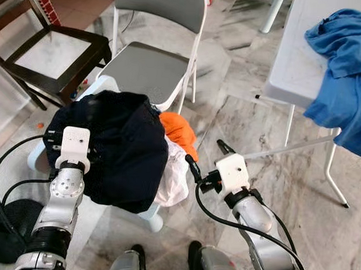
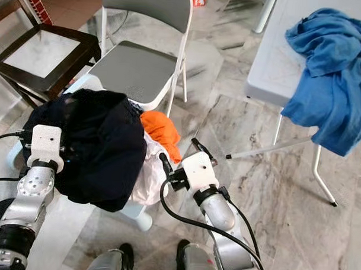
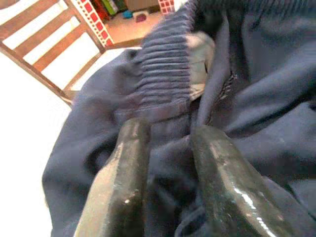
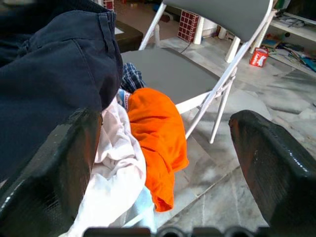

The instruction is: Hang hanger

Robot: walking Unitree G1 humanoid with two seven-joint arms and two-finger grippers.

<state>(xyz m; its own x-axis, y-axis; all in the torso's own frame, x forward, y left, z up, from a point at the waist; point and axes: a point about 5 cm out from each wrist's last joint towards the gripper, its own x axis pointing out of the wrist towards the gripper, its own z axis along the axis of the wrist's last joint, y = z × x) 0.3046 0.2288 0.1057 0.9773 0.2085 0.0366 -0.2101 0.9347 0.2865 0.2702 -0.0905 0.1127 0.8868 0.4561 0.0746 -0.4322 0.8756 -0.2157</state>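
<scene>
Left gripper (image 3: 168,163) is open over the navy garment (image 1: 118,147) heaped over the basket (image 1: 154,220); right gripper (image 1: 206,159), spread wide and empty, hovers beside the basket's orange cloth (image 1: 179,132).

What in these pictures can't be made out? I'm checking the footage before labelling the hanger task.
- Basket: the dark navy garment covers it in the eye views; a pale rim peeks out.
- Left tool: its fingers are apart over the navy cloth.
- Blue cloth on the white table: cut off by the left eye view's edge.
- Right tool: open beside the orange cloth.
</scene>
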